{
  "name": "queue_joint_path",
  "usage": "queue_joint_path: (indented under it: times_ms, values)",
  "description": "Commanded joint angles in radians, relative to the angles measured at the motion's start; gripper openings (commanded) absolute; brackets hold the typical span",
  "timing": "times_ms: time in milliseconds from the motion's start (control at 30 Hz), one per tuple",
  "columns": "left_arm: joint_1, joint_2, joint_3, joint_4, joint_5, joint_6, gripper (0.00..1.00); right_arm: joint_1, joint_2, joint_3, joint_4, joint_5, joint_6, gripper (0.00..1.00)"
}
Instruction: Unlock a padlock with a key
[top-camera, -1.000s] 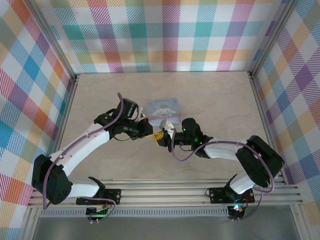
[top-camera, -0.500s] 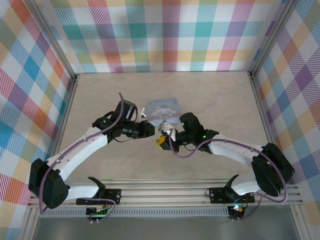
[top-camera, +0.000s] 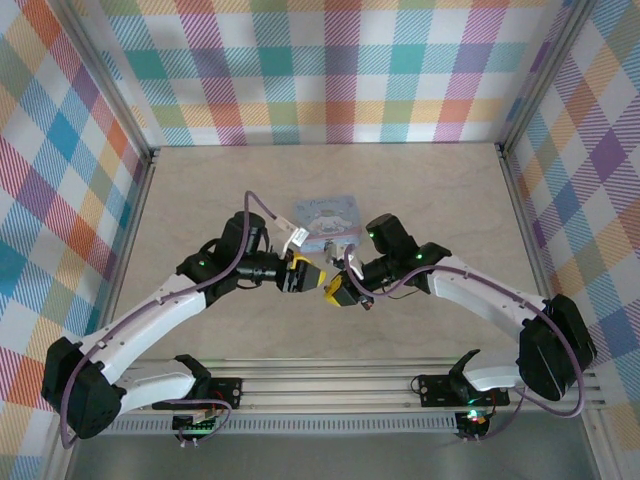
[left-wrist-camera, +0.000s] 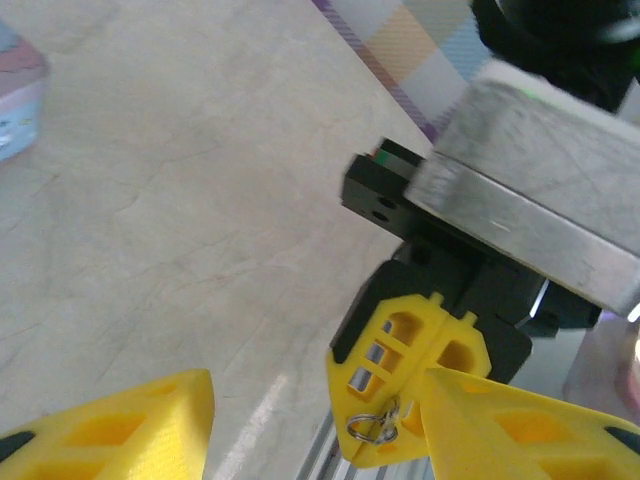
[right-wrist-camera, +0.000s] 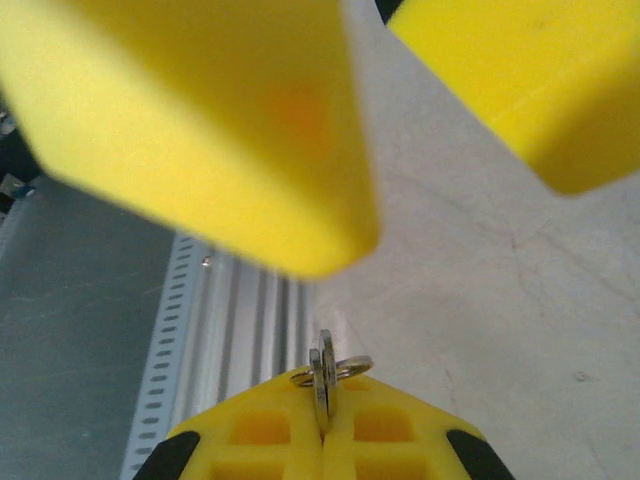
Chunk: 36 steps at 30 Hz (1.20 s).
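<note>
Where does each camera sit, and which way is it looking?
Top external: above and behind, looking down at the table and tin; left arm and right arm show.
Left wrist: on the left arm, looking past its open left fingers at the right fingers.
Right wrist: on the right arm, looking over its shut fingers, pinching the key, at the left ones.
Both wrist views share the key.
</note>
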Motion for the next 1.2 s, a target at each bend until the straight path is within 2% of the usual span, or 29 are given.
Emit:
queue_joint_path:
  times_ms: [0, 400, 433, 533, 600, 633, 700, 733, 867, 1000, 1167]
  values:
    - [-0.027, 0.007, -0.011, 0.032, 0.062, 0.092, 0.55, -0.011, -0.003, 0.035, -0.038, -0.089, -0.018, 0.00]
    - [-0.063, 0.084, 0.019, -0.050, 0.073, 0.121, 0.46, -0.028, 0.015, 0.023, -0.005, -0.102, 0.003, 0.00]
    - [-0.063, 0.087, 0.024, -0.061, 0.069, 0.126, 0.42, -0.031, 0.015, 0.023, -0.001, -0.102, 0.005, 0.00]
    - [-0.063, 0.093, 0.028, -0.072, 0.059, 0.124, 0.16, -0.038, 0.017, 0.019, 0.014, -0.104, 0.012, 0.00]
    - [-0.063, 0.089, 0.023, -0.061, 0.051, 0.108, 0.04, -0.043, 0.014, 0.010, 0.037, -0.104, 0.025, 0.00]
    - [-0.063, 0.083, 0.015, -0.046, 0.040, 0.093, 0.00, -0.046, 0.014, 0.004, 0.053, -0.099, 0.036, 0.00]
    - [-0.063, 0.061, -0.010, -0.008, -0.004, 0.056, 0.00, -0.052, 0.006, -0.012, 0.093, -0.083, 0.066, 0.04]
    - [-0.061, 0.045, -0.027, 0.028, -0.035, 0.025, 0.00, -0.056, -0.003, -0.025, 0.123, -0.069, 0.087, 0.13]
    - [-0.040, -0.025, -0.108, 0.158, -0.151, -0.139, 0.00, -0.101, -0.055, -0.097, 0.284, -0.034, 0.241, 0.30]
    - [0.002, -0.091, -0.196, 0.287, -0.226, -0.322, 0.00, -0.144, -0.128, -0.191, 0.460, 0.023, 0.439, 0.37]
    - [0.057, -0.108, -0.322, 0.565, -0.195, -0.581, 0.00, -0.147, -0.196, -0.241, 0.529, 0.213, 0.695, 0.45]
